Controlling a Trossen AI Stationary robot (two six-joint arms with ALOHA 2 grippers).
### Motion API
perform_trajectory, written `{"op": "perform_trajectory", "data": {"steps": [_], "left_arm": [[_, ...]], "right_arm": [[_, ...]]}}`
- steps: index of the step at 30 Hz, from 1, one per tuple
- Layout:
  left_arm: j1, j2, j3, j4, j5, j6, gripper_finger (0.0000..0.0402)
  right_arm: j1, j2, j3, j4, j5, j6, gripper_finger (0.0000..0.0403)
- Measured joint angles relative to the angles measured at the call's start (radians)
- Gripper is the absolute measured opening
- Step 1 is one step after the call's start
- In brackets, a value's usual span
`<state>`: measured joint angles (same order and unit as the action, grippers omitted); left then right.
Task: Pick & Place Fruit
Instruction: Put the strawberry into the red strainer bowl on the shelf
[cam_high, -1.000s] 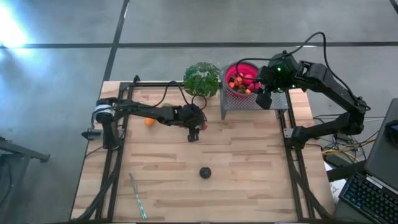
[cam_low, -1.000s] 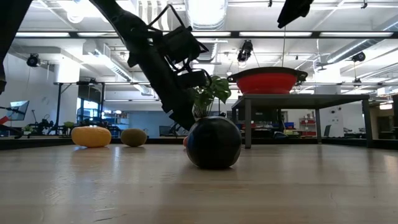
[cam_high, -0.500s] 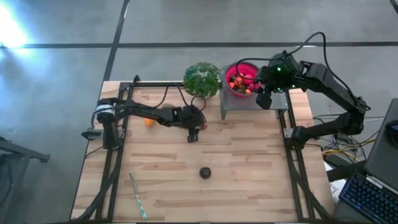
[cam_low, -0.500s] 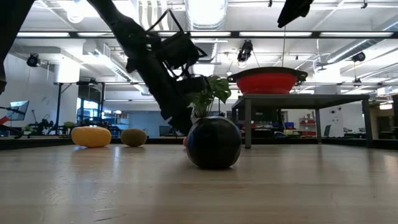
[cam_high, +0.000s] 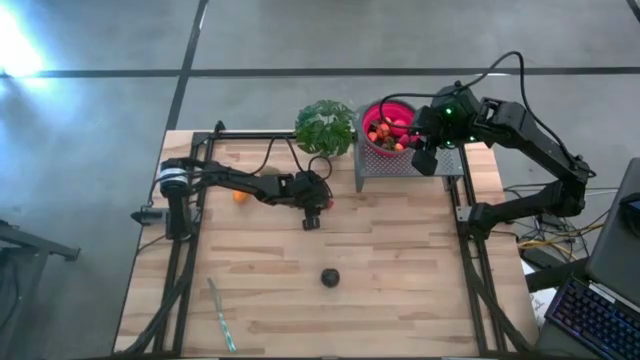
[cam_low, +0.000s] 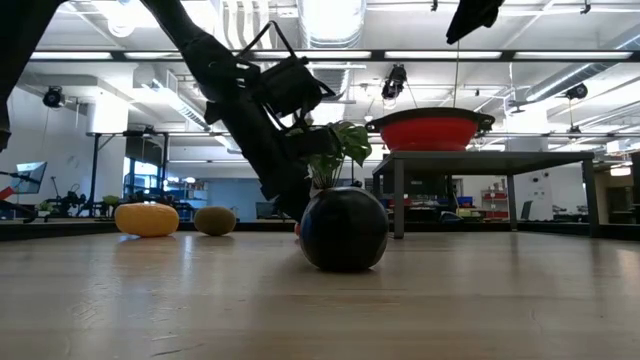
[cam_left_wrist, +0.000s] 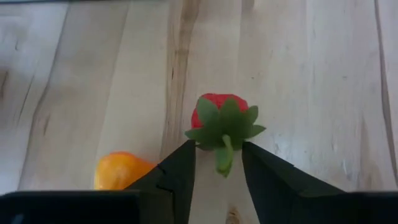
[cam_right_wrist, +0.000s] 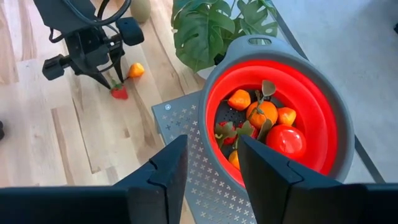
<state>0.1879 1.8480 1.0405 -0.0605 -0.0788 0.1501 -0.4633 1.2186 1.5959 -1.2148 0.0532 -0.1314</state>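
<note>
Strawberry (cam_left_wrist: 219, 118) lies on the wooden counter (cam_high: 390, 250) near its middle, leafy cap toward my left wrist camera. My left pincer (cam_left_wrist: 217, 168) is down at it, fingers partly open on either side of the green stem; whether they touch it I cannot tell. An orange fruit (cam_left_wrist: 121, 171), partly cut off by my own finger, sits just beside.

From the low camera a dark round fruit (cam_low: 343, 229) blocks the strawberry almost wholly. A yellow-orange piece (cam_low: 146, 219) and an olive kiwi (cam_low: 215, 220) lie farther back.

My right pincer (cam_right_wrist: 211, 165) hangs above the red colander (cam_right_wrist: 323, 134), partly open and empty. Inside it are oranges, an apple (cam_right_wrist: 285, 140) and other fruit half hidden by leaves.

A green plant (cam_high: 325, 126) stands beside the colander. Beyond the counter is a bright workshop with pipes overhead.
</note>
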Motion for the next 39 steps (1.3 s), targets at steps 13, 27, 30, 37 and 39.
{"op": "perform_trajectory", "data": {"steps": [13,27,30,37,39], "left_arm": [[-0.002,-0.017,0.000,-0.005,0.012,-0.021,0.0099],[-0.003,-0.023,0.001,-0.011,0.053,-0.046,0.0113],[-0.007,-0.023,0.001,-0.011,0.082,-0.055,0.0116],[-0.015,-0.023,0.001,-0.012,0.080,-0.043,0.0117],[-0.015,-0.023,0.001,-0.012,0.071,-0.034,0.0117]], "right_arm": [[0.000,0.000,0.000,0.000,0.000,0.000,0.0135],[0.000,0.000,0.000,0.000,0.000,0.000,0.0177],[0.000,0.000,0.000,0.000,0.000,0.000,0.0182],[0.000,0.000,0.000,0.000,0.000,0.000,0.0178],[0.000,0.000,0.000,0.000,0.000,0.000,0.0172]]}}
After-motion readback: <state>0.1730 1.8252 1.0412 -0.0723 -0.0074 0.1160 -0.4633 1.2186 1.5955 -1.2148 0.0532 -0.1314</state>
